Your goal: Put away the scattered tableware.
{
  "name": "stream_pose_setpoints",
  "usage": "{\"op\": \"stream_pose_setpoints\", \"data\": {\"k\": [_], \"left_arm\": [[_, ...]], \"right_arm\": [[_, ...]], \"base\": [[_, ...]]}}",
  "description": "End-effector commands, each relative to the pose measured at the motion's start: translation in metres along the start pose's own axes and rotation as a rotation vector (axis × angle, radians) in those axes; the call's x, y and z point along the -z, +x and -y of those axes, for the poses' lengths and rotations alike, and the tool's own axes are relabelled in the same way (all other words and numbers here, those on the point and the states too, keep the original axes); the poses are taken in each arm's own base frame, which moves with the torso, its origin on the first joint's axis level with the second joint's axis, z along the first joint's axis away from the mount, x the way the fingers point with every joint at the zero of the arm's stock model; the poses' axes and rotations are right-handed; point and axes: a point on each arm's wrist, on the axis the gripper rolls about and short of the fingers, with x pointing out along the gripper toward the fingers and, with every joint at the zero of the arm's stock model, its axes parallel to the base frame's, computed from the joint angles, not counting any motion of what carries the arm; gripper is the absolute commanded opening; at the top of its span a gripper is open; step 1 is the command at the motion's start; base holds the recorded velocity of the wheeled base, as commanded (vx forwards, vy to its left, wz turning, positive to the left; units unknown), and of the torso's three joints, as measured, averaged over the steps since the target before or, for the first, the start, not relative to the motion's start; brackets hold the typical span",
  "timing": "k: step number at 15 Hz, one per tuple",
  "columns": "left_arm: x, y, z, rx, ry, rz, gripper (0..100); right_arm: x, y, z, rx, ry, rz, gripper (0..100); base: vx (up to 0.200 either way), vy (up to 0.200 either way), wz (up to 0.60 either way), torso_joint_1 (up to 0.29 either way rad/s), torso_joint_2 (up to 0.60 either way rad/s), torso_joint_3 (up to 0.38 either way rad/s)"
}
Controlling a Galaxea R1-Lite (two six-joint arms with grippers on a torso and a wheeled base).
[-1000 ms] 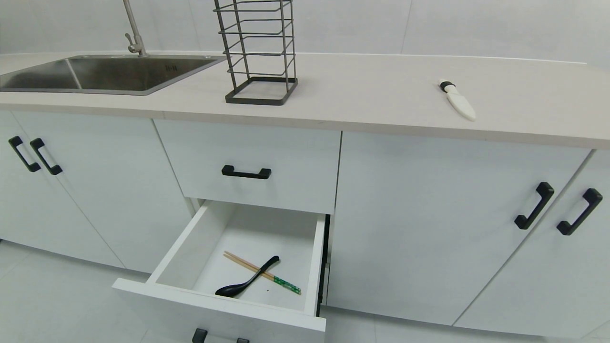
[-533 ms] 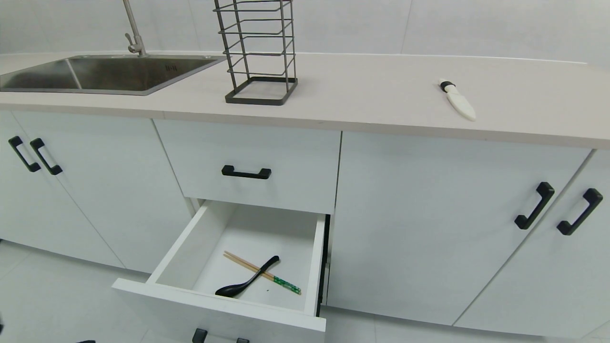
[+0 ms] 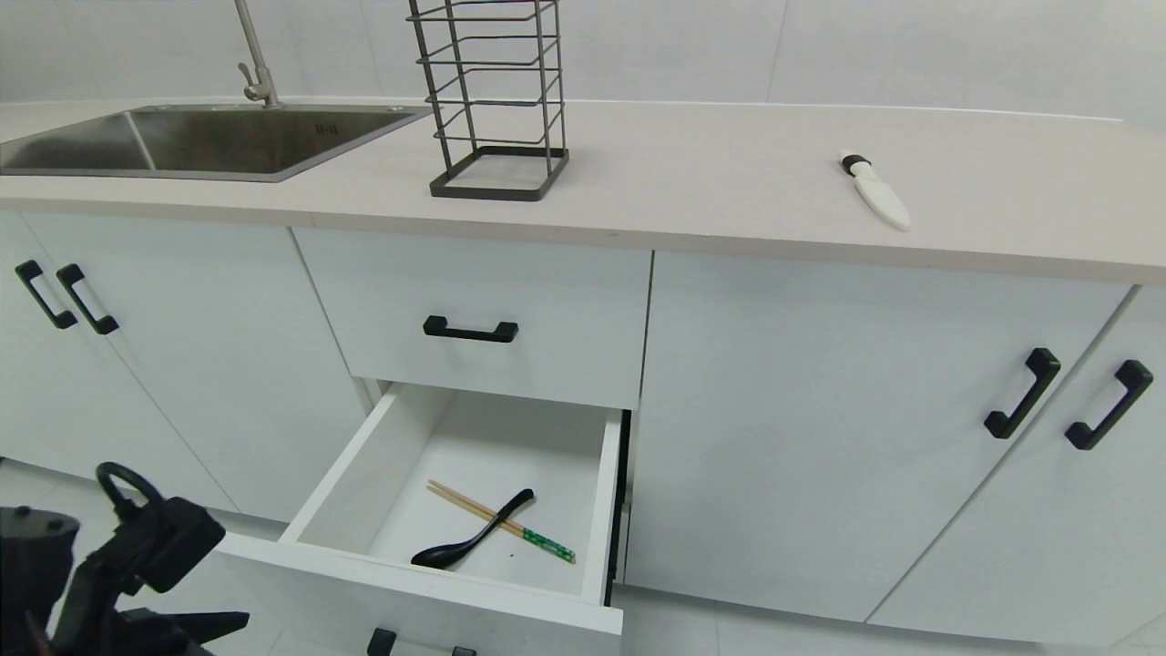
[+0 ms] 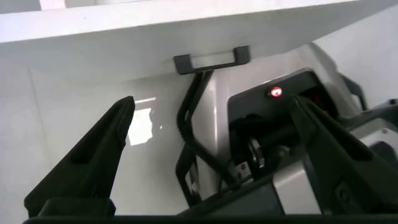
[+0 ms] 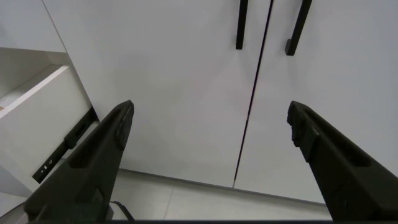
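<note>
A white kitchen worktop (image 3: 710, 182) runs above a row of cupboards. One piece of tableware lies out on it: a white knife (image 3: 874, 189) with a black band, towards the worktop's right end, about midway between the wall edge and the front edge. Its long axis runs on a slant, with the banded end nearer the wall and the pointed end nearer the front edge and the right.

Below the worktop's middle, a drawer (image 3: 597, 510) stands pulled out. A black spoon (image 3: 469, 538) lies in it, crossing a pair of chopsticks (image 3: 460, 500).

The left gripper (image 4: 210, 102) sits low beside the drawer's front, fingers spread wide and holding nothing. The right gripper (image 5: 210, 107) is also spread wide and empty, low down and facing the cupboard doors (image 5: 186, 93).

The knife lies up and away from both grippers. Since it sits on the right, the right arm looks the nearer one to fetch it.
</note>
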Motion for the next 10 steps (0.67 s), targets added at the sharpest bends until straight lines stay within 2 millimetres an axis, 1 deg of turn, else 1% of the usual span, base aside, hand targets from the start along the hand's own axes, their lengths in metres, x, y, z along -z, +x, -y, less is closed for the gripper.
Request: {"op": "stream_pose_setpoints", "data": {"k": [1, 3, 4, 8, 10], "left_arm": [[-0.008, 0.037, -0.009, -0.032, 0.012, -0.108, 100], [-0.014, 0.052, -0.012, -0.037, 0.016, -0.090, 100], [-0.015, 0.055, -0.013, -0.037, 0.016, -0.090, 100], [-0.013, 0.056, -0.013, -0.037, 0.016, -0.099, 100], [-0.016, 0.059, -0.013, -0.034, 0.022, -0.081, 100]], "right_arm": [[0.000, 0.000, 0.000, 0.000, 0.000, -0.003, 100], [0.000, 0.000, 0.000, 0.000, 0.000, -0.003, 100], [0.000, 0.000, 0.000, 0.000, 0.000, -0.003, 100], [0.000, 0.000, 0.000, 0.000, 0.002, -0.003, 100], [0.000, 0.000, 0.000, 0.000, 0.000, -0.003, 100]], "base": [[0.000, 0.000, 0.00, 0.000, 0.00, 0.000], [0.000, 0.000, 0.00, 0.000, 0.00, 0.000], [0.000, 0.000, 0.00, 0.000, 0.00, 0.000], [0.000, 0.000, 0.00, 0.000, 0.00, 0.000], [0.000, 0.000, 0.00, 0.000, 0.00, 0.000]]}}
